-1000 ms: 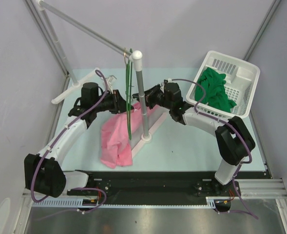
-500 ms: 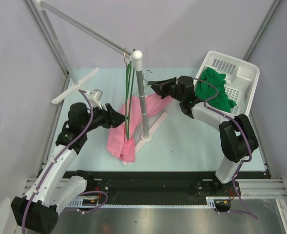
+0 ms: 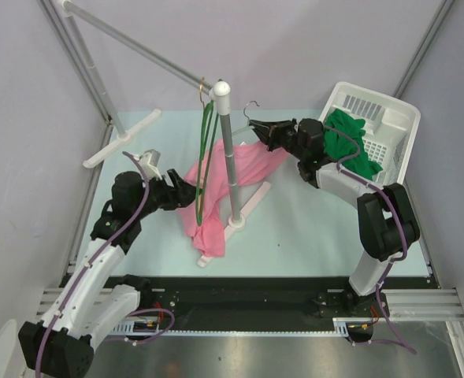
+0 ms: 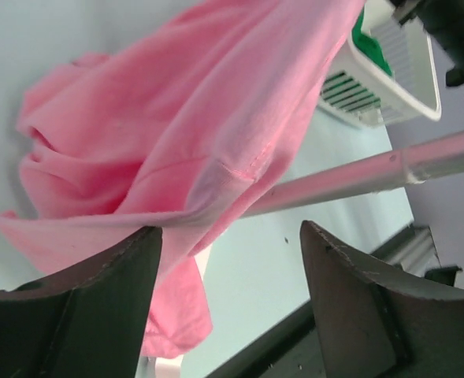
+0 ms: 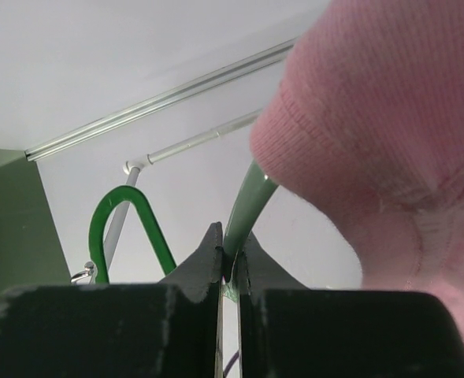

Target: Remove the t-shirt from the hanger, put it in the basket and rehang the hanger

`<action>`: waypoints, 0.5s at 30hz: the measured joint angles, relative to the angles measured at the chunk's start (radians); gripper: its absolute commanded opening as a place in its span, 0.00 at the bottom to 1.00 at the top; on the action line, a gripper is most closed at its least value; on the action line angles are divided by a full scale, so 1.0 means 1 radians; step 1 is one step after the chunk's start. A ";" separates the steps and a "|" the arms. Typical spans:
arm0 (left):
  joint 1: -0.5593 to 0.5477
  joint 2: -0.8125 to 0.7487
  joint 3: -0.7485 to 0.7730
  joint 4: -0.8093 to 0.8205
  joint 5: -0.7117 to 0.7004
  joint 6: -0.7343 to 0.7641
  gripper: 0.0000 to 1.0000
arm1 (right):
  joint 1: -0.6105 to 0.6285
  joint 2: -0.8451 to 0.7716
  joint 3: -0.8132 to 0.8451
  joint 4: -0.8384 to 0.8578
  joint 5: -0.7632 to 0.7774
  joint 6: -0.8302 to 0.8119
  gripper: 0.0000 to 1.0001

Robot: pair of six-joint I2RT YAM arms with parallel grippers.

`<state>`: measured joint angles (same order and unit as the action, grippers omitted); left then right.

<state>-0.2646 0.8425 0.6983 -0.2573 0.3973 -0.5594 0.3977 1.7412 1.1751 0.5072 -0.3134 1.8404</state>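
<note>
Two robot arms are pictured at a pale table (image 3: 318,228), with a pink t-shirt (image 3: 251,161) stretched between them across the upright post (image 3: 228,142) of a white stand. The right gripper (image 3: 259,128) is raised near the top of the post, beside a white basket (image 3: 373,96) in which a green cloth (image 3: 346,142) is heaped. Its fingers are shown by the wrist camera to be pressed together on the thin arm of a green hanger (image 5: 246,209), with the shirt's ribbed edge bunched just beside them. Whether the shirt is threaded on that hanger cannot be told. From the right gripper the shirt is draped down and to the left past the post, and its lower end is laid on the table near the stand's base. The left gripper (image 3: 183,193) is held well above the table at the shirt's left side, its jaws spread wide with nothing clamped between them. A fold of pink cloth is seen close to one fingertip, though contact cannot be judged. A second green hanger (image 3: 206,134) is hung from the slanted rail (image 3: 129,43) just beside the post.
</note>
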 measured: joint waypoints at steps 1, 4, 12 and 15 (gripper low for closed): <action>0.000 -0.018 0.008 -0.006 -0.021 0.004 0.83 | -0.001 0.000 0.000 0.000 -0.004 0.000 0.00; 0.000 -0.082 0.032 -0.034 -0.088 0.024 0.85 | -0.004 0.000 -0.001 0.002 -0.010 0.001 0.00; 0.001 0.002 0.090 -0.046 -0.107 0.043 0.73 | -0.003 0.000 -0.003 0.022 -0.017 0.021 0.00; 0.001 0.040 0.050 -0.040 -0.084 0.034 0.68 | -0.002 0.000 -0.003 0.039 -0.017 0.030 0.00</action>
<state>-0.2634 0.8829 0.7483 -0.2977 0.3130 -0.5259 0.3958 1.7412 1.1721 0.5457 -0.3305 1.8706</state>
